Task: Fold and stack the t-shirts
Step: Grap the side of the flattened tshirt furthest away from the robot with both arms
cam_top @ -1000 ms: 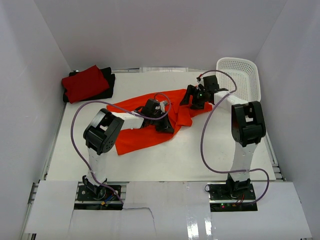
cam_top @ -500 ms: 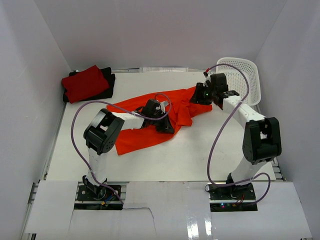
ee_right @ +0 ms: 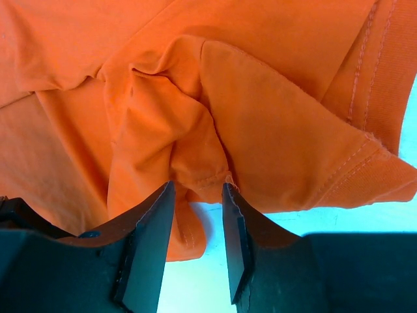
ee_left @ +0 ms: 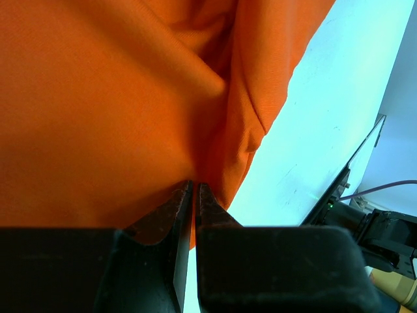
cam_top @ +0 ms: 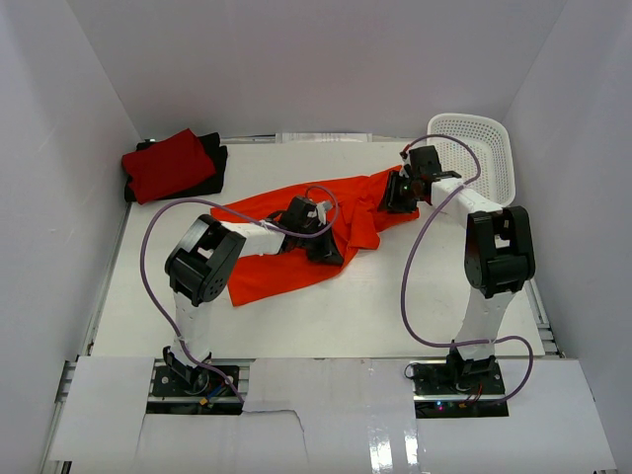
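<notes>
Orange t-shirt [cam_top: 276, 276], soft and rumpled, lies mid-counter [cam_top: 395, 306] with its long axis running near-left to far-right. Its far-right end is near the white perforated basket [cam_top: 484, 148], and bare counter shows along its near edge. Left end effector [ee_left: 194, 186] is almost closed, pinching a fold at the shirt's middle; right end effector [ee_right: 197, 189] is part open with a stitched hem fold between its tips. Crimson t-shirt [cam_top: 166, 163] sits folded on the black t-shirt [cam_top: 213, 163] in the far-left corner.

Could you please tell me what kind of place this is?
Likely a robotics lab test cell: white walls box in a table carrying a left arm, a right arm and an orange shirt.
</notes>
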Controlling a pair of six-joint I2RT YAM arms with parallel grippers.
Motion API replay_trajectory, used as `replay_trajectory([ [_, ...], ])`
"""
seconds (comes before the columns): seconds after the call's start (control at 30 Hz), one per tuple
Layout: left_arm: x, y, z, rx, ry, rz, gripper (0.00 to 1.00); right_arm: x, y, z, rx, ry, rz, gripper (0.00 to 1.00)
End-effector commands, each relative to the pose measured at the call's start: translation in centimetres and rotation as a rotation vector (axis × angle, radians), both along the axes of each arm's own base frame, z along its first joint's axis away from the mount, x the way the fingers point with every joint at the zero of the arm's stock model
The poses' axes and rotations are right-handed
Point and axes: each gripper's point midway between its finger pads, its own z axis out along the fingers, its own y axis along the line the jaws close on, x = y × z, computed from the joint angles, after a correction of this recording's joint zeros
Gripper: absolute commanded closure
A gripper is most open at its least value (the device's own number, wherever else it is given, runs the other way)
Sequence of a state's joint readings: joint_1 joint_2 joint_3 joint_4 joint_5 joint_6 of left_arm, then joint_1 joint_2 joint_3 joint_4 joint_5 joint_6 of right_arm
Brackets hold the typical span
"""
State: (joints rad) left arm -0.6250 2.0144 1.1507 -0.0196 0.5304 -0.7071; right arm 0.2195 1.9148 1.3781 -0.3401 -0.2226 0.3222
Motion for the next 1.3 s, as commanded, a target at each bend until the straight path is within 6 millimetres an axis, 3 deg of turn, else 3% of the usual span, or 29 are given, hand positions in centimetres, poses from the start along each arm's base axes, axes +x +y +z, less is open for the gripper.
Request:
replay_trajectory([
  [0.0,0.2,-0.3,2.3,-0.021,-0.057,-0.011,0.82,0.7,-0.2,0.9,0.008,-0.011,-0.02,0.58],
  [0.57,0.2,-0.3,2.1,-0.019,-0.055,-0.011,0.82,-0.8,-1.5,-1.5,-0.007,0.056,-0.048,0.58],
  [1.13,0.2,-0.2,2.1,-0.013,-0.058,-0.012,0.82,-0.2,-0.1,-3.2,0.064,0.097,-0.036,0.62],
  [1.27,0.1,-0.2,2.0,-0.009,-0.054,-0.011,0.82,0.3,0.1,-2.8,0.076,0.087,-0.032,0.68],
])
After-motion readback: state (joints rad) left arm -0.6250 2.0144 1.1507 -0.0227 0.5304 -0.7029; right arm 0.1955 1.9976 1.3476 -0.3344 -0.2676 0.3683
